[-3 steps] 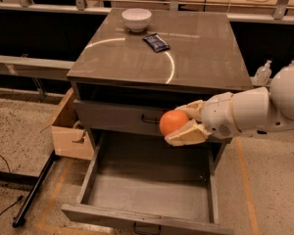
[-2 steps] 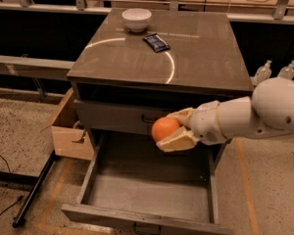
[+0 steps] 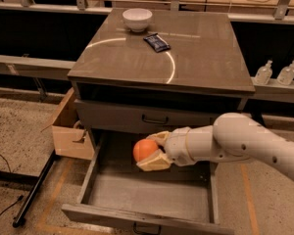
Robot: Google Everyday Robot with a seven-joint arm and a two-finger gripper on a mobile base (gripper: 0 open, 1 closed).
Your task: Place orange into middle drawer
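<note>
The orange (image 3: 144,149) is round and bright, held between the cream fingers (image 3: 154,163) of my gripper (image 3: 151,151). The gripper is shut on it and hangs over the back part of the open middle drawer (image 3: 152,194), a wide grey box pulled out low from the cabinet. The drawer's floor is bare and its dark handle (image 3: 147,227) shows at the front edge. My white arm (image 3: 245,143) comes in from the right.
Above is a shut grey drawer front with a black handle (image 3: 155,120). On the cabinet top (image 3: 201,53) stand a white bowl (image 3: 137,18) and a dark blue snack packet (image 3: 157,42). A cardboard box (image 3: 68,131) sits at the left; two bottles (image 3: 275,73) at the right.
My gripper has moved left and down with the orange, from in front of the upper drawer front to low over the open drawer.
</note>
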